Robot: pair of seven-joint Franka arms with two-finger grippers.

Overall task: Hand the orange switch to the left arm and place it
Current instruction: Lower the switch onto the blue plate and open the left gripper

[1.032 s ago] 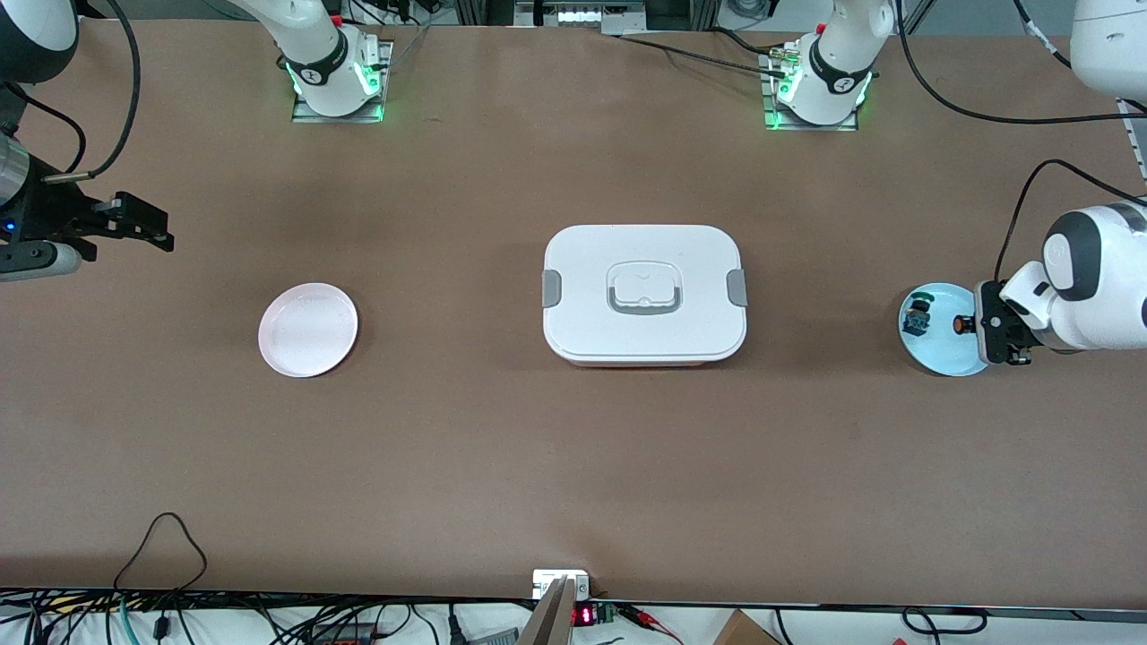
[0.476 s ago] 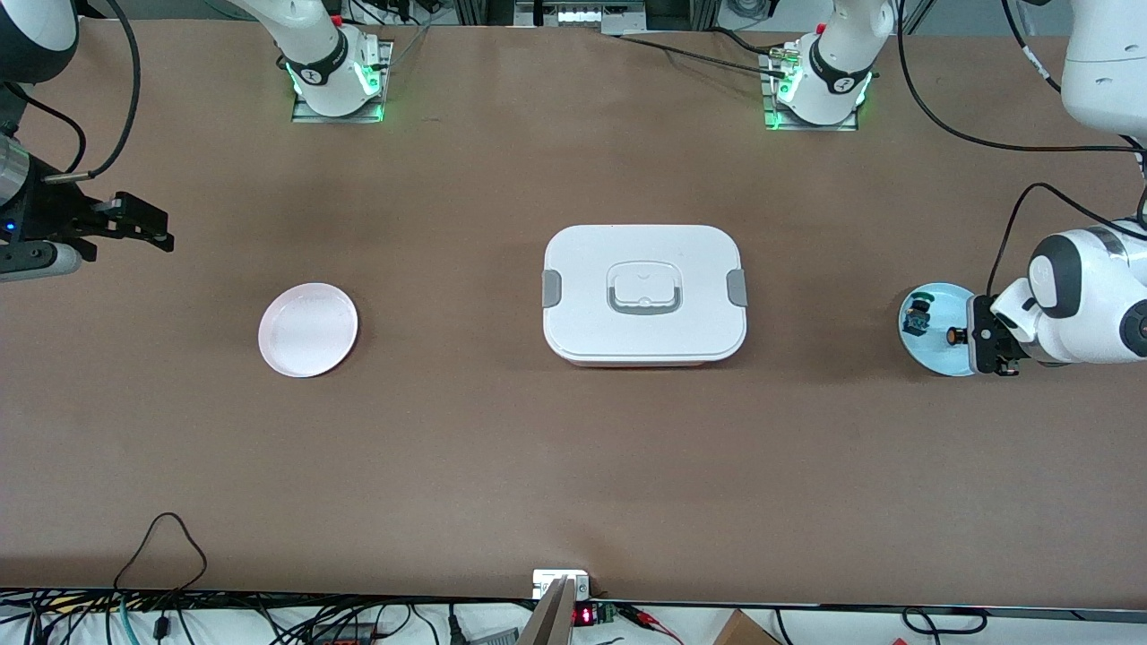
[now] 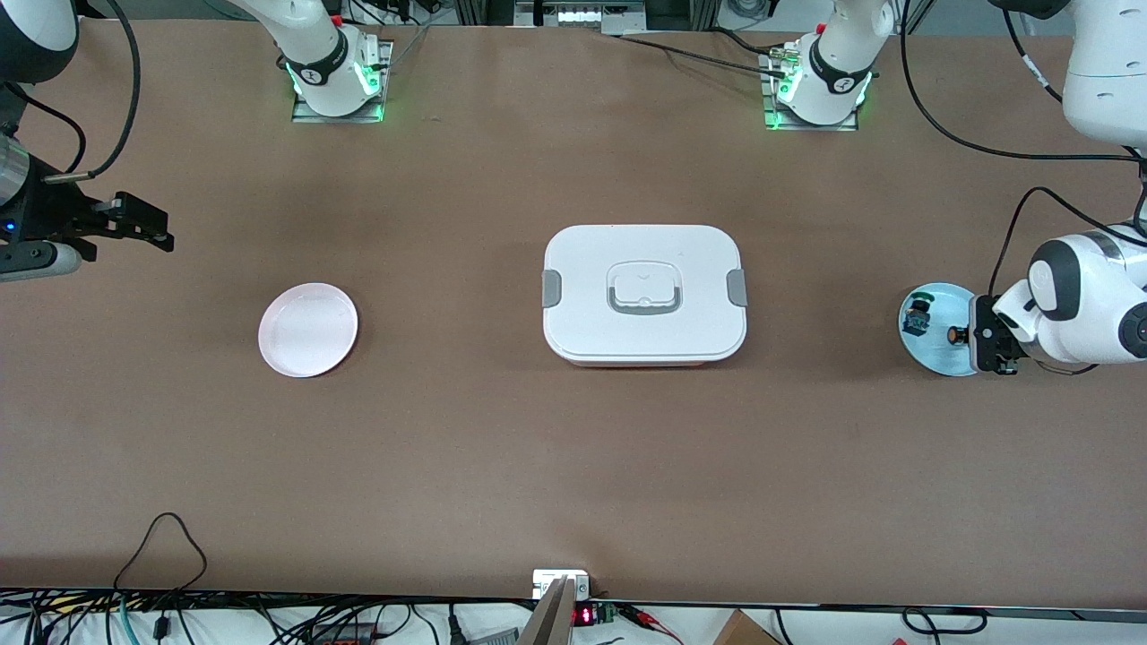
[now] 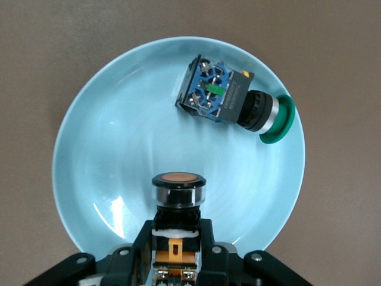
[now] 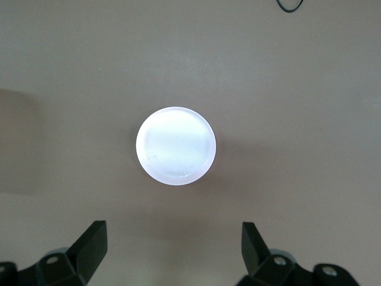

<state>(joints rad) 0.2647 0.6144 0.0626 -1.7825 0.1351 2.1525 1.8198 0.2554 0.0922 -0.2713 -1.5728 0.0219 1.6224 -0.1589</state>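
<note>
The orange switch point(image 3: 952, 335) is a small black push-button with a round orange cap. My left gripper point(image 3: 978, 337) is shut on its body, just over the edge of the blue plate point(image 3: 932, 354) at the left arm's end of the table. In the left wrist view the fingers point(image 4: 141, 244) clamp the switch point(image 4: 178, 192) over the plate point(image 4: 107, 155). The white box point(image 3: 643, 293) stands at the table's middle. My right gripper point(image 3: 148, 227) is open and empty, up in the air at the right arm's end of the table, and also shows in the right wrist view point(image 5: 175, 244).
A green-capped switch point(image 3: 916, 315) lies on its side on the blue plate and also shows in the left wrist view point(image 4: 229, 100). An empty pink plate point(image 3: 307, 329) sits near the right arm's end and shows in the right wrist view point(image 5: 175, 146). Cables hang over the table's front edge.
My left gripper, holding the orange switch, has moved down toward the blue plate. The right arm has not moved.
</note>
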